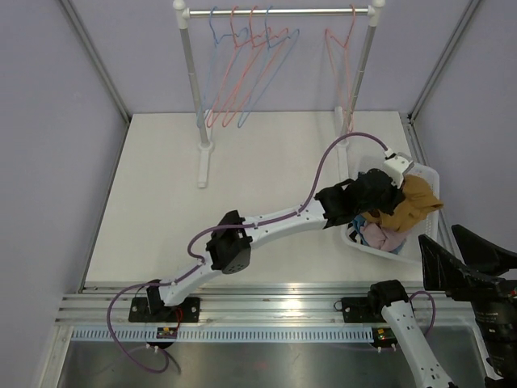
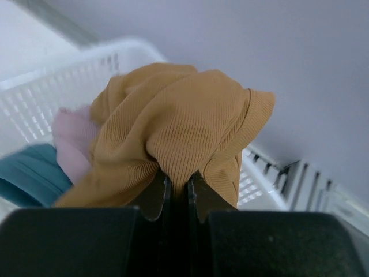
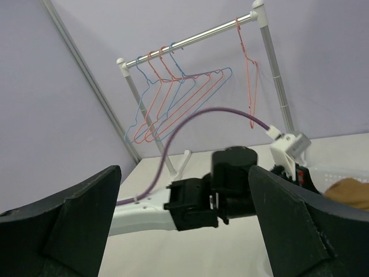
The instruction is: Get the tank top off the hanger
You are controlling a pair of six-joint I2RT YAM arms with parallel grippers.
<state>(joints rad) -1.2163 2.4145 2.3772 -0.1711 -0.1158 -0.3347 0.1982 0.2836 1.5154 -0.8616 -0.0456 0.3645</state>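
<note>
Lavender walls are enclosing a white table (image 1: 266,162), where a white-posted clothes rack with a metal rail (image 1: 279,11) is carrying only bare pink and blue wire hangers (image 1: 242,77). The mustard ribbed-knit tank top (image 2: 179,115) is held bunched above the white perforated plastic basket (image 2: 52,86) at the table's right edge, over a pale pink garment (image 2: 72,138) and a teal one (image 2: 29,176). The left arm's fingers (image 2: 154,196) are pinching together on a fold of it (probably to let it drop in). The right arm's fingers (image 3: 75,225) are hovering wide apart near its base, holding nothing, seemingly to leave the reach unobstructed.
</note>
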